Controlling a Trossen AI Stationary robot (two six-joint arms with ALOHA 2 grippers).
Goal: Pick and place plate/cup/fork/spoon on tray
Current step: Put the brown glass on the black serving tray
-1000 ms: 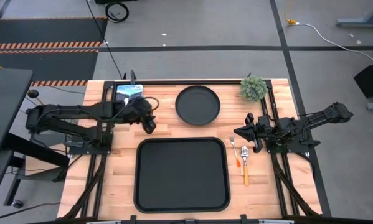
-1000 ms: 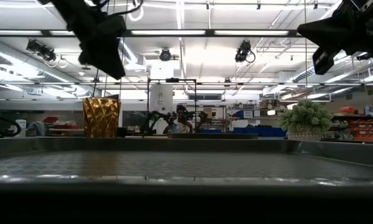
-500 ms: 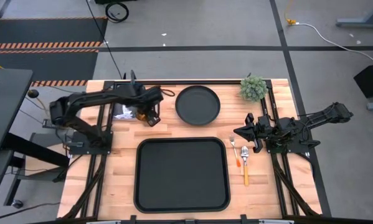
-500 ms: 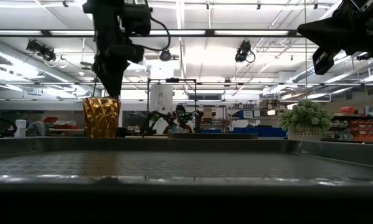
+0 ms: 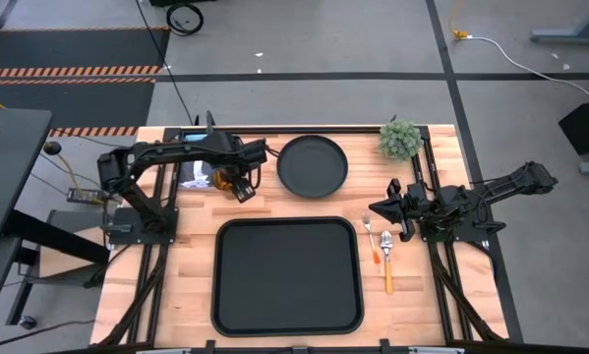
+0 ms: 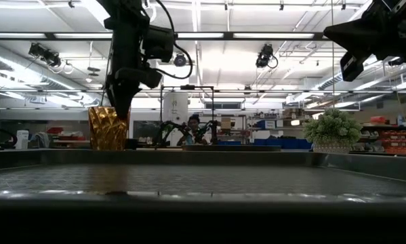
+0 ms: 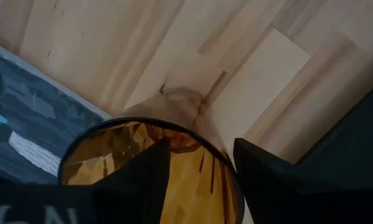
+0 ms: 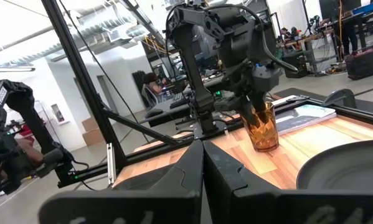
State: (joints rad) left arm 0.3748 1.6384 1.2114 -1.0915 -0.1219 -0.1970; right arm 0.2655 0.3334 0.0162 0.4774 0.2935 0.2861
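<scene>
The amber cup (image 5: 221,180) stands upright on the wood at the far left, next to the round black plate (image 5: 312,165). My left gripper (image 7: 202,162) points down at the cup's rim (image 7: 142,124), open, with one finger inside the cup and one outside. In the low view its fingers reach the cup's top (image 6: 109,129). The black tray (image 5: 286,275) lies in the middle near side. The fork (image 5: 373,242) and the spoon (image 5: 387,258) lie to the right of the tray. My right gripper (image 5: 382,208) is shut and empty, just beyond them. My left gripper comes at the cup from above and straddles its wall on the side toward the plate (image 7: 220,155). One finger (image 7: 142,180) is inside and the other (image 7: 267,180) outside. I cannot tell whether either finger touches the glass. The cup stands on the table.
A dark and blue printed card (image 5: 198,157) lies flat on the table just left of the cup. A small potted plant (image 5: 400,139) stands at the far right corner. Black frame rails run along the table's left and right sides.
My left gripper has tipped over to point down and has come down onto the cup's rim, so that one finger now reaches inside it. The left arm's elbow has swung toward the far edge.
</scene>
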